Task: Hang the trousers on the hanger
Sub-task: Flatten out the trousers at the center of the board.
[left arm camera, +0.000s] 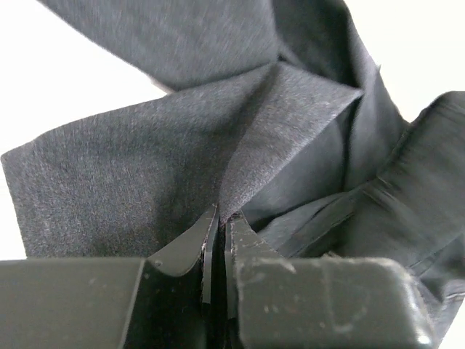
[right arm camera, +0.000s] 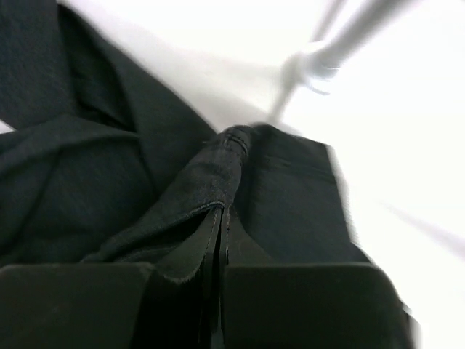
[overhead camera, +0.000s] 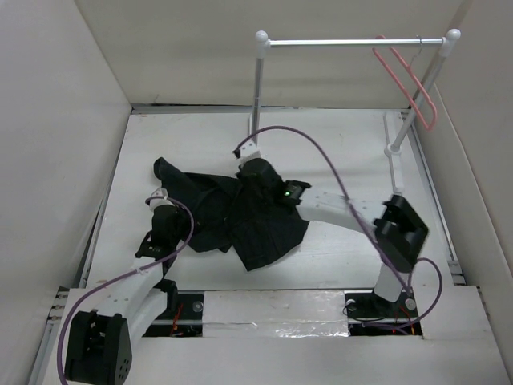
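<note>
Where the left end effector [left arm camera: 220, 218] sits: pressed together on a thin ridge of cloth at the 9 o'clock edge of the heap; only the tip of a fold is seen between its fingers.
Right end effector [right arm camera: 221, 211]: pressed together on a stitched hem or band fold, toward 1 o'clock in the heap.
Trousers [overhead camera: 264, 241]: bunched and crumpled on the surface [overhead camera: 192, 144], legs not laid out, pinched at two places.
Hanger [overhead camera: 397, 80]: hung on the white rail [overhead camera: 353, 42], at 2 o'clock from the trousers and well apart from them.
Risk, slip: either shallow pinch could be lost when the cloth is lifted, since the weight of the soft fabric would be carried by a small fold.
Risk, tangle: which layers are caught cannot be told; if mismatched parts are held, the heap may be raised twisted and could not be draped.
Risk, rail: the hanger could be knocked or swung off by dragged cloth, and the nearer post could be snagged.
</note>
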`<state>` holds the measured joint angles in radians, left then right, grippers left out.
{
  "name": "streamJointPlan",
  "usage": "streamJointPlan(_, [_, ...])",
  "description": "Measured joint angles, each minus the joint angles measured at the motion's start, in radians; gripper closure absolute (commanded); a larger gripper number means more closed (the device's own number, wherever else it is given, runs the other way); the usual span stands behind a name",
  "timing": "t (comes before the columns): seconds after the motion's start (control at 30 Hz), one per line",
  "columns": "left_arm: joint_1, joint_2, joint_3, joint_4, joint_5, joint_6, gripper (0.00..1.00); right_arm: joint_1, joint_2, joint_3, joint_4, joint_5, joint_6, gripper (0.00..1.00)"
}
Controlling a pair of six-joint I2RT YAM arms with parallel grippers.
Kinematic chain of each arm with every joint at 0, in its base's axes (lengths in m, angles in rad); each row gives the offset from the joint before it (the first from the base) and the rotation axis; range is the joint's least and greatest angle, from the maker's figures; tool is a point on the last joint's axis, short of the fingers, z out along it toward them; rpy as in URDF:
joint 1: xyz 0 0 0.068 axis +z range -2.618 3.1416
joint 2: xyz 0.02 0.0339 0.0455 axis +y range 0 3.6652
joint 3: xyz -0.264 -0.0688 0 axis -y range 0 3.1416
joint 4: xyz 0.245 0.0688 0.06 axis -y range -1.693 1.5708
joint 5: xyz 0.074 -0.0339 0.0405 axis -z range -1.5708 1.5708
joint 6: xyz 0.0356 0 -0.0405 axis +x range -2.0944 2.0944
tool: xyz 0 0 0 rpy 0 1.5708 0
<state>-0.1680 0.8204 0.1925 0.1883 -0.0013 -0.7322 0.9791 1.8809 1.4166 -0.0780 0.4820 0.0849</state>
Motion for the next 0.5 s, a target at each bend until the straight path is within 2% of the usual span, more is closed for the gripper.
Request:
streamJointPlan(0.13, [0.000,-0.033,0.033,-0.015,-0.025,0.002,1.00,-0.053,-0.330,-0.245,0.043,0.016,0.029,1.00])
streamJointPlan(0.27, [0.000,-0.084,0.080,-0.029,-0.033,0.002,1.00,-0.192,-0.592,-0.437,0.056,0.021,0.071,1.00])
streamJointPlan(0.37, [0.000,-0.104,0.109,-0.007,-0.009,-0.002,1.00,-0.343,-0.723,-0.548,0.050,0.040,0.098,1.00])
streamJointPlan(0.5, [-0.001,-0.063,0.151,0.033,0.073,-0.005,1.00,-0.564,-0.788,-0.617,0.021,0.079,0.141,1.00])
